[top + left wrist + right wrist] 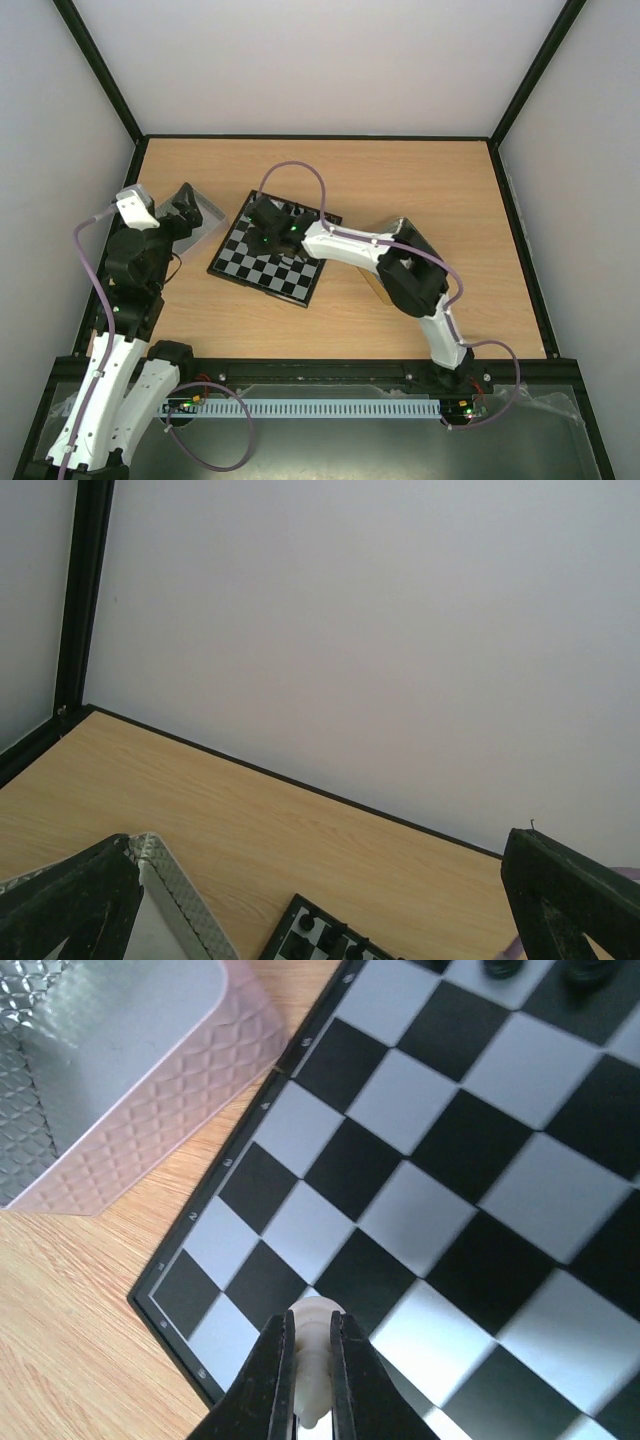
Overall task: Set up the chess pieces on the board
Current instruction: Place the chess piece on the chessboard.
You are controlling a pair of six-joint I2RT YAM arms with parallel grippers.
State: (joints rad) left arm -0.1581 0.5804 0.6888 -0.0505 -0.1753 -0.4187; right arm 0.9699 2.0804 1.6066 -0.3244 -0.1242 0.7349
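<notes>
Placing step: tiny cream chessman (313,1385) clamped in right gripper (312,1325) above edge of black-and-grey chequered board (450,1160); left gripper (318,878) spread wide beside board; next, likely lowering squarely, then releasing.

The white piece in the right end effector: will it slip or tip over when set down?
The white piece, pinched in the right end effector, is tiny and narrow, so probably light and apt to tip. It looks smooth, and the board glossy, so it may slide.

Light wooden table (420,180), silver metal tray (170,1090) (quilted pattern on its walls), white walls (320,60), black frame posts (100,70).
</notes>
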